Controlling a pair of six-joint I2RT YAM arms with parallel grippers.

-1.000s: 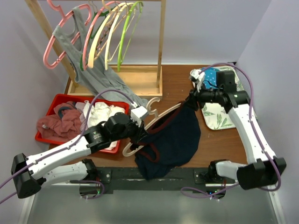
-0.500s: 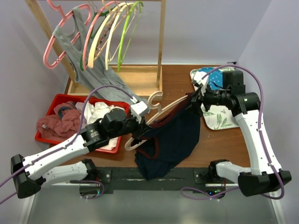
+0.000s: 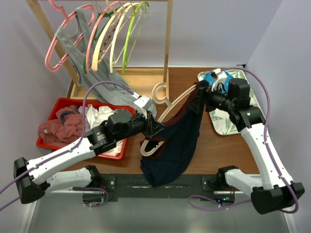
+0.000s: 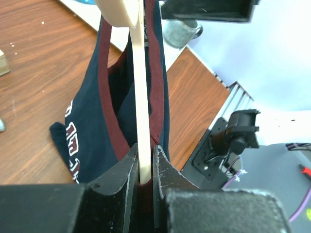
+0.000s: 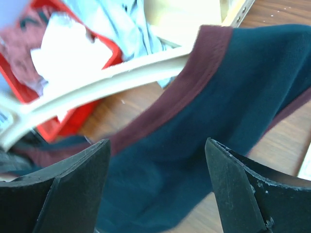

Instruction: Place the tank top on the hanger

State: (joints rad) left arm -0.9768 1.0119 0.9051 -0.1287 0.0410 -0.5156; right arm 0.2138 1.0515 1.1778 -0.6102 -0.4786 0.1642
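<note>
The tan hanger (image 3: 176, 104) is tilted above the table, with its hook (image 3: 160, 92) pointing towards the rack. The navy tank top (image 3: 177, 141) with dark red trim hangs from it, one strap over the hanger's right arm. My left gripper (image 3: 154, 127) is shut on the hanger's left arm, with a fold of red trim between the jaws; the tank top (image 4: 87, 116) hangs beyond. My right gripper (image 3: 200, 93) is at the hanger's right end. In the right wrist view it (image 5: 156, 141) is open, with the tank top (image 5: 218, 97) and the hanger arm (image 5: 107, 82) just beyond its fingers.
A wooden rack (image 3: 167, 53) at the back holds pink, yellow and green hangers and a grey tank top (image 3: 95, 80). A red basket (image 3: 58, 104) of clothes stands at the left. A leaf-patterned tray (image 3: 223, 121) lies at the right.
The left arm has raised the hanger and moved it back and right, so the tank top hangs straighter. The right gripper has opened wider at the hanger's right end.
</note>
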